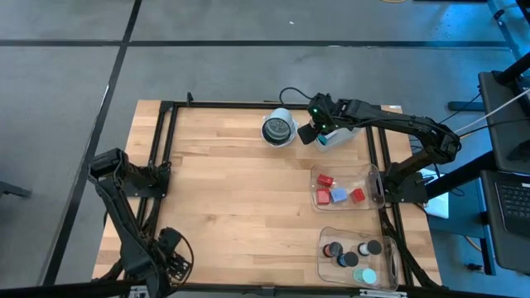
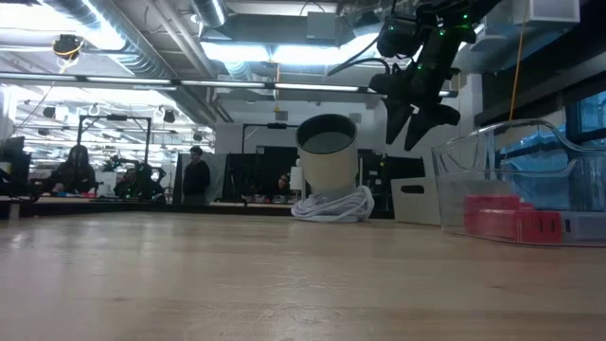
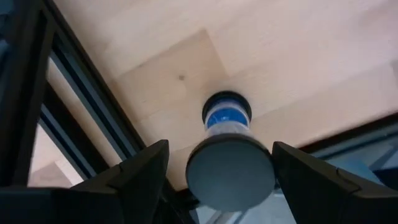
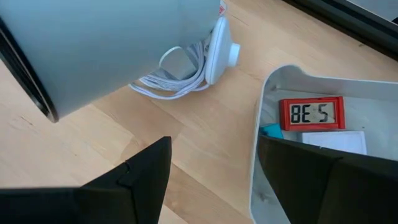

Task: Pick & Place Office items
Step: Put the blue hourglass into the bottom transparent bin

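A small upright cylinder (image 3: 227,121), with a dark round cap and a blue-and-white label, stands on its base on the wood near the table's near left corner. My left gripper (image 3: 221,149) points straight down over it, open, one finger on each side of the cap. Red blocks and a pale blue piece (image 1: 335,195) lie in a clear bin (image 1: 370,175) at the right. Black discs and a teal round piece (image 1: 364,276) lie in a nearer bin (image 1: 325,236). My right gripper (image 1: 310,132) hangs open above the far right, holding nothing. My left gripper comes from above with its fingers on either side of the cylinder's dark cap (image 3: 230,174). Bare wood shows between one finger (image 3: 146,174) and the cap. I cannot tell whether the other finger (image 3: 308,174) touches it.
A large round white-and-dark thing (image 1: 279,128) with a coiled white cord (image 2: 333,206) stands at the far middle, just left of my right gripper (image 2: 421,118). Beside it, a bin (image 4: 261,124) holds a red piece with a display (image 4: 311,113). A dark frame (image 1: 161,149) rims the table.
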You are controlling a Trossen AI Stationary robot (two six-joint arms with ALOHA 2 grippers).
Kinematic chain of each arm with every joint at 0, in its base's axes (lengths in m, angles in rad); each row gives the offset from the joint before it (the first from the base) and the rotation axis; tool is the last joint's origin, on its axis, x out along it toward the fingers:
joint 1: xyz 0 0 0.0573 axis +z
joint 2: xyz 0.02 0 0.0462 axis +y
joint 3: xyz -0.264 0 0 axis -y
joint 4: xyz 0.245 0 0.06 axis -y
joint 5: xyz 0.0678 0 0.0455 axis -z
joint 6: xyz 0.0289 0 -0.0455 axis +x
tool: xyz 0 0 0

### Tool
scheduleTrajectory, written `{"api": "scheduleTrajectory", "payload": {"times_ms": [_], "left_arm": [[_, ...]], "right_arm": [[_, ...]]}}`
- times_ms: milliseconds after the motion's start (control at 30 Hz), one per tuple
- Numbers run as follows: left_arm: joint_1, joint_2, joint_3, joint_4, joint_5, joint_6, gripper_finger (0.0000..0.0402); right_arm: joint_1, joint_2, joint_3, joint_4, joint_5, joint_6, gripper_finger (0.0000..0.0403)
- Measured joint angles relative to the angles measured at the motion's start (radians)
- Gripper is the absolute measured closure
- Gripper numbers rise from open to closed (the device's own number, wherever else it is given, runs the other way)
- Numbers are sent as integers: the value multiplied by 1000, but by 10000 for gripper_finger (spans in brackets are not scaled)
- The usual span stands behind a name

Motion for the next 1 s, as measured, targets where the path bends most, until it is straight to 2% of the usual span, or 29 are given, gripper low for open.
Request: {"api": "scheduleTrajectory", "payload": {"times_ms": [133, 733, 1000], "left_arm": [[-7, 0, 0, 41, 1, 0, 118], [-6, 15, 0, 43, -7, 3, 136], [-6, 35, 0, 38, 0, 63, 137]], "right_arm": [[0, 0, 0, 0, 1, 0, 163], [16, 0, 0, 0, 1, 0, 163], [29, 0, 0, 0, 3, 0, 163]]}}
